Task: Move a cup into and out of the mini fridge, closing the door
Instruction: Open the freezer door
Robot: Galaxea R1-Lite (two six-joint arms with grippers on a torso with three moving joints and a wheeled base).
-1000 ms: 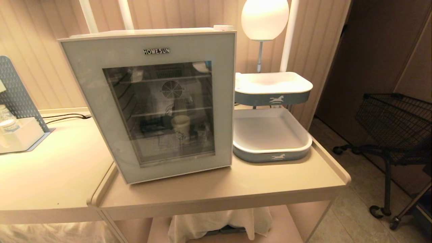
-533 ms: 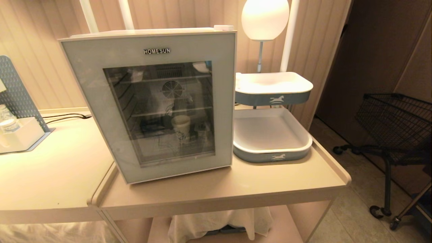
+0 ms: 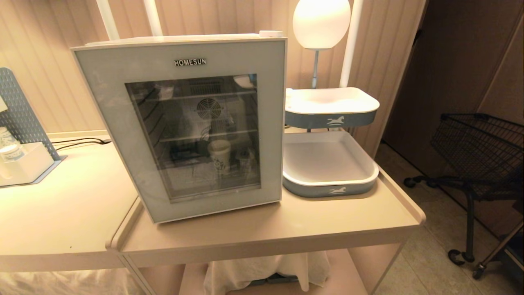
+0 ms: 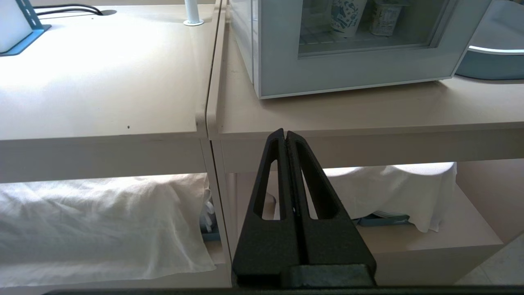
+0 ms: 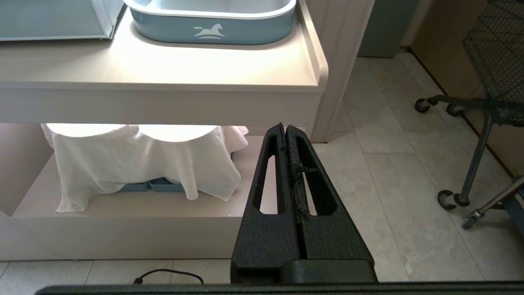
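The fridge (image 3: pixel 180 127) stands on the counter (image 3: pixel 266 229) with its door (image 3: pixel 102 102) shut; the cup (image 3: pixel 220 155) sits upright inside on the floor of the lower compartment, seen through the glass at about 5 o'clock from the rear fan (image 3: pixel 208 108), with a smaller container (image 3: pixel 245 159) just beside it at its 3 o'clock. Neither arm shows in the head view; the left gripper (image 4: pixel 285 135) hangs below the counter's front edge with its fingers pressed together and empty; the right gripper (image 5: pixel 285 129) is likewise closed on nothing, low in front of the counter's corner, with the lower tray (image 5: pixel 213 24) at its 11 o'clock.

Judged from this, the cup is in and the door must next be opened to fetch it out. The risks: pressed-together fingers cannot catch the door's edge, so a pull may slip off the smooth frame; a hard tug could drag the whole fridge toward the counter's edge; the trays (image 3: pixel 327 164) stand just beside the fridge at its 3 o'clock, so a door swinging that way, or an arm rising from below, could strike them; reaching in, a gripper could knock over the small container touching close to the cup, or crush the paper wall.
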